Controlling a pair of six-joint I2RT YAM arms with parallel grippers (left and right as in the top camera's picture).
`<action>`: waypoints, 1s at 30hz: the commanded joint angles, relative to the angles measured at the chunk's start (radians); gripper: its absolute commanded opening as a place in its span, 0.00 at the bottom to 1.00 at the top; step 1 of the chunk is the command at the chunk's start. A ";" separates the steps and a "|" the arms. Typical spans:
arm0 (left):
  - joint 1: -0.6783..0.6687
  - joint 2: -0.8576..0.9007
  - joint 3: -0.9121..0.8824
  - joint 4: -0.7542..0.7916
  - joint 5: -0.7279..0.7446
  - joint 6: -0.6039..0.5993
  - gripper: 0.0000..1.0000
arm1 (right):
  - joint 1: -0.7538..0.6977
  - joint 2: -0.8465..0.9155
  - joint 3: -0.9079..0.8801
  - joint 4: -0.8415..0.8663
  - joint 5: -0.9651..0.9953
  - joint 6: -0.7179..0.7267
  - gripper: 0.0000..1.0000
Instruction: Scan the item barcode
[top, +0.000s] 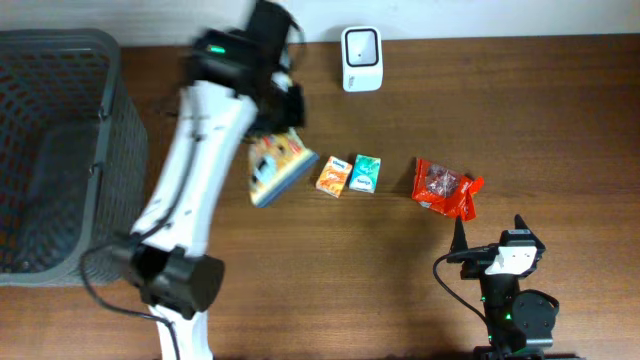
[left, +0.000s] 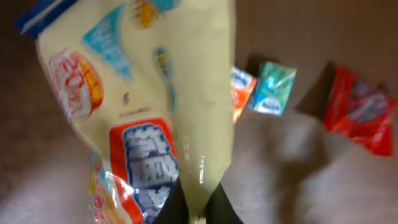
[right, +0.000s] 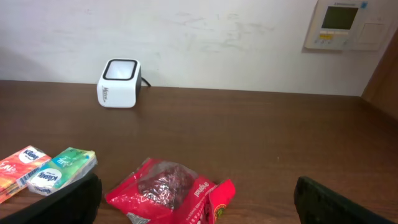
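Overhead, the pale yellow plastic snack bag with blue, orange and red print (top: 275, 165) hangs tilted above the brown wooden table (top: 560, 120), a short way below and left of the small white barcode scanner with a dark window (top: 361, 58) that stands at the table's far edge. The left gripper (top: 283, 125) is clamped shut on one end of this bag. In the left wrist view the bag fills most of the frame, and its narrow edge runs down between the two black fingers (left: 171, 210) at the bottom of the picture. Just to the right of the bag, on the table, lie a small orange tissue pack (top: 333, 176) and a small green tissue pack (top: 365, 173), side by side and touching or nearly so. Farther right lies a crumpled red foil snack packet (top: 446, 188), apart from both packs. A grey plastic mesh basket (top: 110, 110) takes up the left end of the table, beside the white left arm. The right gripper (top: 490, 235) sits low near the table's front right edge, its jaws spread wide and holding nothing; in the right wrist view its black fingers (right: 68, 202) frame the red packet, with the scanner beyond against the wall.
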 joint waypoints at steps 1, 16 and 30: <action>-0.080 -0.016 -0.221 0.124 -0.041 0.017 0.02 | 0.005 -0.006 -0.007 -0.006 0.001 0.000 0.98; -0.151 -0.017 -0.389 0.281 -0.156 0.009 0.99 | 0.005 -0.006 -0.007 -0.006 0.001 0.000 0.98; -0.151 -0.016 -0.377 0.257 -0.152 0.008 0.99 | 0.005 -0.006 -0.007 -0.006 0.001 0.000 0.98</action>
